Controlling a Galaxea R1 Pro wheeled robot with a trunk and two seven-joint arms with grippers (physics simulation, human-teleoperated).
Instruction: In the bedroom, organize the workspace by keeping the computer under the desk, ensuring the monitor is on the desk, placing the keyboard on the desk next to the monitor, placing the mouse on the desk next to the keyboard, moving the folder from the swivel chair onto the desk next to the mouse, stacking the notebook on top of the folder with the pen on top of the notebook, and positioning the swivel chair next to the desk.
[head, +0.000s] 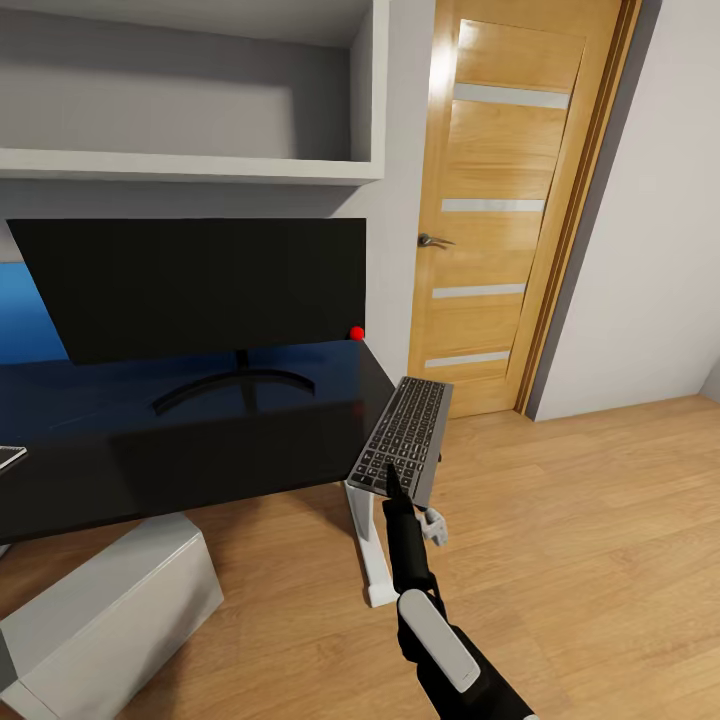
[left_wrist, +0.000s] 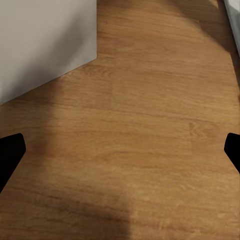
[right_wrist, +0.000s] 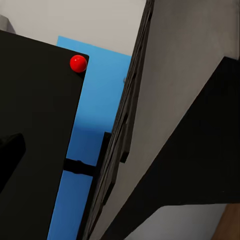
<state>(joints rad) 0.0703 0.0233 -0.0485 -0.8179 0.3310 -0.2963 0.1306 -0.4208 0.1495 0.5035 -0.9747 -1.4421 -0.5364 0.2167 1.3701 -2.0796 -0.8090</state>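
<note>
**Operator:** Keyboard (head: 402, 436) status?

**Technician:** Clamped at its near edge in the right gripper (head: 393, 480), tilted, and held at the right end of the desk (head: 200, 460). Most of it hangs past the desk edge over the floor (head: 580, 560); whether it touches the top cannot be told. In the right wrist view the keyboard's grey underside (right_wrist: 185, 100) runs close along one finger. The monitor (head: 200, 285) stands on the desk (red dot at its lower right corner), stand (head: 232, 385) well to the left of the keyboard.

**Operator:** Left gripper?

**Technician:** The left wrist view shows both fingertips (left_wrist: 10, 152) spread wide with nothing between them, over bare floor beside the computer (left_wrist: 40, 40). The computer (head: 100, 620) sits on the floor, partly under the desk.

**Operator:** Procedure for the placement?

**Technician:** My judgement:
1. Carry the keyboard left, clear of the edge, to the open desktop in front of the monitor stand.
2. Level it before lowering; a tilted release risks a slide off the corner.
3. Set it flat, long side parallel to the screen, then part the jaws.
4. Leave room to its right for the mouse.
</note>
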